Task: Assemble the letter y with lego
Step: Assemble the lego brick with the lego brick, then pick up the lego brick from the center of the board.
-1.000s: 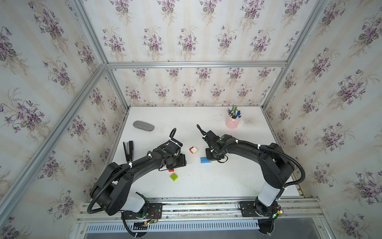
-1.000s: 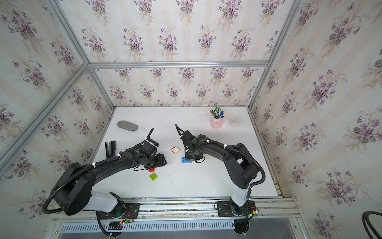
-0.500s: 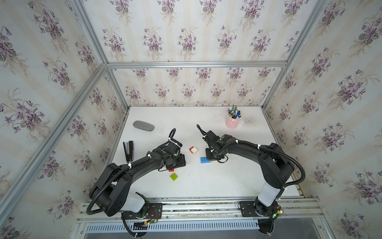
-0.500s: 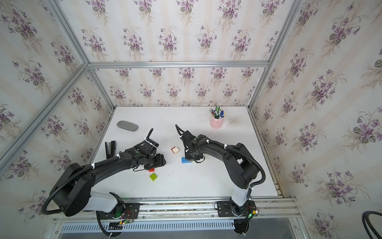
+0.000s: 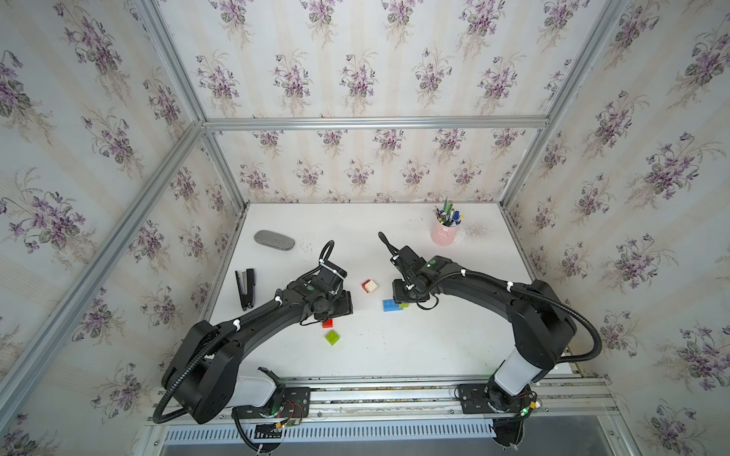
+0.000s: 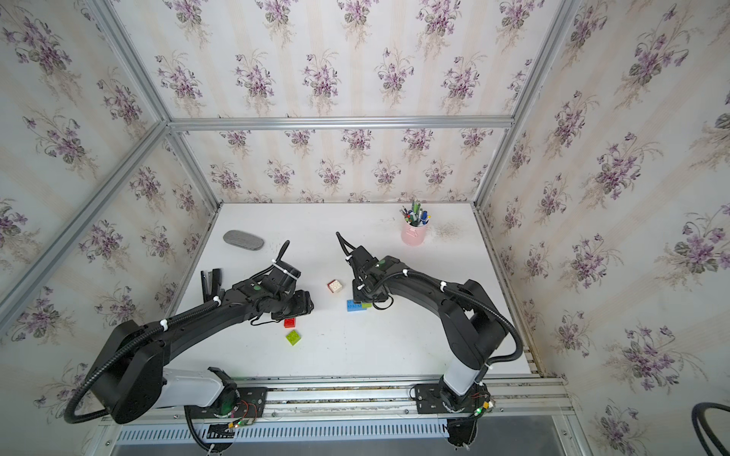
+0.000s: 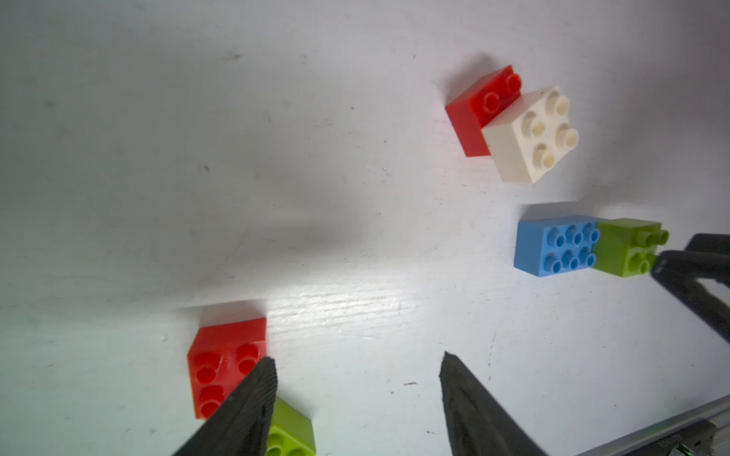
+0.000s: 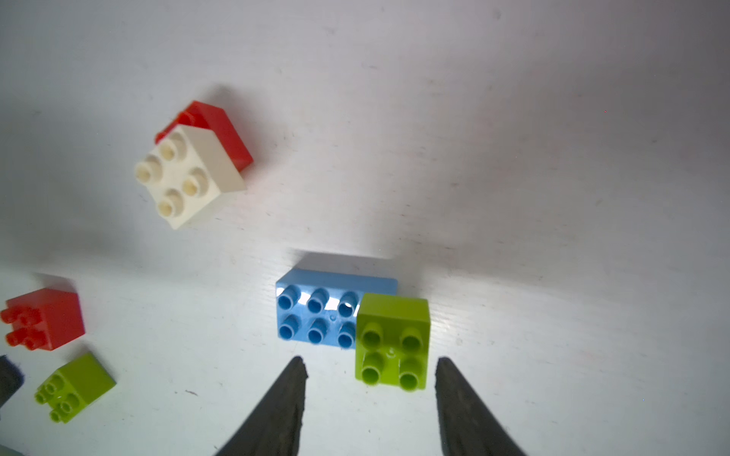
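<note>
Blue brick (image 8: 316,312): flat on the white table (image 5: 434,347), studs up, near the middle, below the right arm's wrist.
Lime-green brick (image 8: 393,343): sits on the end of the blue brick nearest the right end effector (image 8: 369,359).
Right end effector: jaws apart, tips on either side of the lime-green brick's near edge, not clamped on it.
White brick (image 8: 185,173): stacked off-centre on a red brick (image 7: 480,108), two red studs left bare. This pair stands apart from the blue brick, between the two arms.
Loose red brick (image 7: 221,355): alone on the table beside the left end effector (image 7: 357,359).
Second lime-green brick (image 8: 75,385): just beside the loose red brick, not joined to it.
Left end effector: jaws apart, nothing held between them. In the left wrist view one finger overlaps the loose red brick.
Letter y: not yet formed; the lego lies as two joined pairs and two single bricks.
</note>
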You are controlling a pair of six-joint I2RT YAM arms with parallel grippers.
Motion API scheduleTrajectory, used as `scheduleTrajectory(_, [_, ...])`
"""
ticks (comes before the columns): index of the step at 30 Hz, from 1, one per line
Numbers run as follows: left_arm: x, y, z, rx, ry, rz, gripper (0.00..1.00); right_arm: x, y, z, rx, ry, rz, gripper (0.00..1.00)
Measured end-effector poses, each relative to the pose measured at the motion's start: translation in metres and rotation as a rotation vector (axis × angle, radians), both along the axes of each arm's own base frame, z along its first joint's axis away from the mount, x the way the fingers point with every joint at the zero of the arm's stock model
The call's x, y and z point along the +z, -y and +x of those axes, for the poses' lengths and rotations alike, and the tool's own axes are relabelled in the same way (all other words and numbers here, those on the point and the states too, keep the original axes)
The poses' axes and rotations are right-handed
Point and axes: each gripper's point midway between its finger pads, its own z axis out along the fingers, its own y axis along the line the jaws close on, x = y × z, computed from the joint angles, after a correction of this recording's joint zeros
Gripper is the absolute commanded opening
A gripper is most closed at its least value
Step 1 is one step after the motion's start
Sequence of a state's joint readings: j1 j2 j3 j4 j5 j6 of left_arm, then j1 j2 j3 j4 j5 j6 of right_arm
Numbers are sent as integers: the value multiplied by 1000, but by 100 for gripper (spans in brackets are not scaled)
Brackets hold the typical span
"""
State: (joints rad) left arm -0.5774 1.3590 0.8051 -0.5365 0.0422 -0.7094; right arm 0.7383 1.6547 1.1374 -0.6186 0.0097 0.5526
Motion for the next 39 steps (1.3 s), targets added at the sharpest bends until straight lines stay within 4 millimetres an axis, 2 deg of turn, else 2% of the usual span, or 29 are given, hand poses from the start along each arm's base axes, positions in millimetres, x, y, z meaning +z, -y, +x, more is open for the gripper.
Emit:
scheduleTrajectory(3, [0,-12,-5,16,-17,60,67,14,1,7,-3,52,38,54])
scheduleTrajectory(7, [-6,-27,-11,32,-55,143,66,24,3,14,12,104,67,53])
scheduleTrajectory(12, [-19,-40,-18,44,-112,228,64,30,-5,9,66,133,143,53])
scheduleTrajectory(20, [-32,-40,-13,45,-157,278,56,26,-6,9,76,133,172,52])
scheduleTrajectory(23, [-37,-41,-14,41,-171,288,56,25,-6,8,76,131,176,52])
scheduleTrajectory(24, [-38,-41,-14,40,-176,291,51,25,-6,9,74,132,176,52])
scheduleTrajectory(33, [-45,-41,-17,38,-193,301,30,25,-4,12,66,144,182,51])
scheduleTrajectory(39, [-37,-33,-13,34,-179,268,24,20,1,12,56,137,176,51])
